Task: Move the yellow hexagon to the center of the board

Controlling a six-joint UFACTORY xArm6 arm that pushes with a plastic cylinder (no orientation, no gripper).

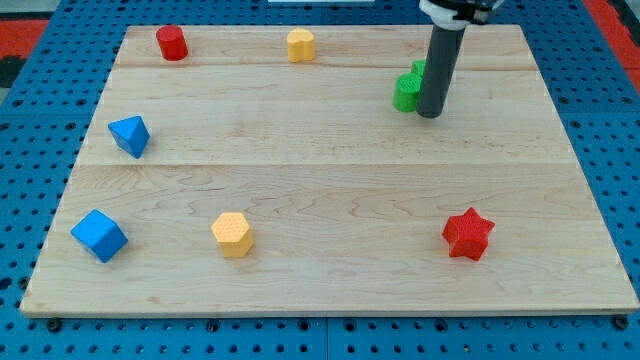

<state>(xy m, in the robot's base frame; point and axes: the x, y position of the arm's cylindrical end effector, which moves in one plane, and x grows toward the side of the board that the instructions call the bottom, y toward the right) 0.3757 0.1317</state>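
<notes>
On the pale wooden surface [330, 200], the yellow hexagon block [232, 234] sits near the view's bottom, left of centre, between a blue cube [99, 235] and a red star block [468, 234]. Farther up lies a blue pyramid-like block [130, 135]. My tip [429, 112] rests at upper right, touching a green block [408, 90], shape partly hidden. A red cylinder [172, 43] and a yellow, possibly cylindrical block [300, 45] line the top; no hand exists.

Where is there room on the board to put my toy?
The board's middle is bare, between the blue blocks at the view's left and the red star. It is crowded only at the view's upper right, where my tip touches the green block.
</notes>
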